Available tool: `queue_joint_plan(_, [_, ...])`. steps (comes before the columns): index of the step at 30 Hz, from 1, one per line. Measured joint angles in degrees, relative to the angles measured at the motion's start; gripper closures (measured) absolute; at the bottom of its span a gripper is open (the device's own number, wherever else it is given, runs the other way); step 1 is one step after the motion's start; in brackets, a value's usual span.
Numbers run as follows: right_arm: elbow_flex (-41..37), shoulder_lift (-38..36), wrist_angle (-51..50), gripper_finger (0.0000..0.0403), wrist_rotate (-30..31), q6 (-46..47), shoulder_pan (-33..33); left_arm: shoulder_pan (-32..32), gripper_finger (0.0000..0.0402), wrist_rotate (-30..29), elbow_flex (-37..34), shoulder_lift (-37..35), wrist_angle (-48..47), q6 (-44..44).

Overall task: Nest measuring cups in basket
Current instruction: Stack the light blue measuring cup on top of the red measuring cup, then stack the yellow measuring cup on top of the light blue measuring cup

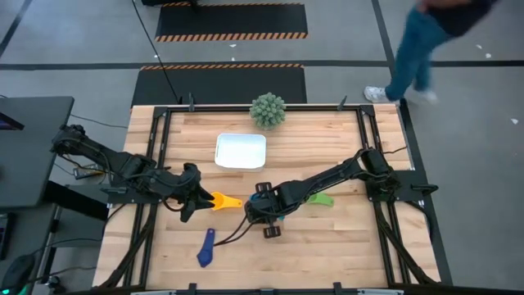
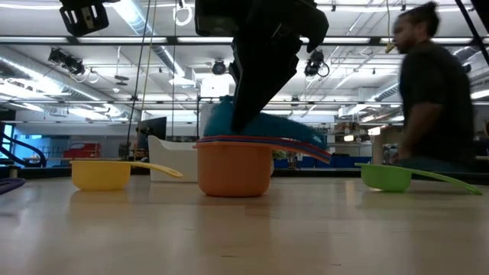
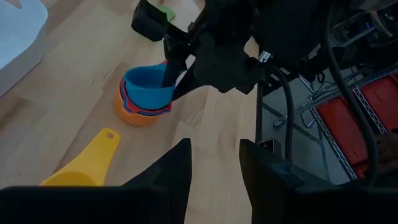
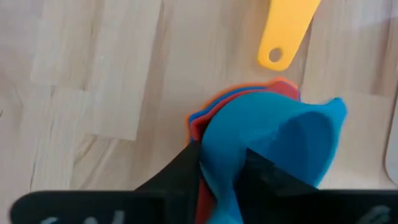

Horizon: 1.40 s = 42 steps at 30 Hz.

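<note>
Right wrist, left wrist, low: right gripper [image 4: 217,165] at blue cup [image 4: 273,146] | high: hidden

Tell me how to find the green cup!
Start at the white basket near the table's far middle. Come toward the near-right, past the right arm, to the green cup. It lies alone on bare wood, while the other cups are yellow, navy or stacked.

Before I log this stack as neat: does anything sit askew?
Yes. The light blue cup on top of the stack in the orange cup is tilted, not seated flat, with the right gripper on it. The basket holds none.
</note>
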Motion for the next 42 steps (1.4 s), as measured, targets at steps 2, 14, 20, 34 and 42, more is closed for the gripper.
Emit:
queue_joint_plan(2, [0.00,0.00,0.00,0.0293,-0.27,0.89,0.00,0.00,0.0260,0.00,0.00,0.00,-0.03,-0.04])
queue_joint_plan(14, [5.30,-0.24,-8.84,0.0266,-1.88,4.32,-0.32,0.00,0.0260,0.00,0.00,0.00,-0.04,0.38])
queue_joint_plan(20, [6.60,-1.85,-11.79,0.0263,-2.09,10.88,-1.40,0.00,0.0260,0.02,0.00,0.00,-0.10,0.39])
queue_joint_plan(34, [-9.69,-12.96,-5.45,0.0202,-5.61,22.76,-2.54,0.00,0.0260,-0.68,0.02,0.00,-1.12,1.22])
queue_joint_plan(42, [-14.50,-12.84,1.16,0.0112,-5.41,24.03,-1.22,0.00,0.0260,-3.50,0.02,0.00,-1.42,1.14])
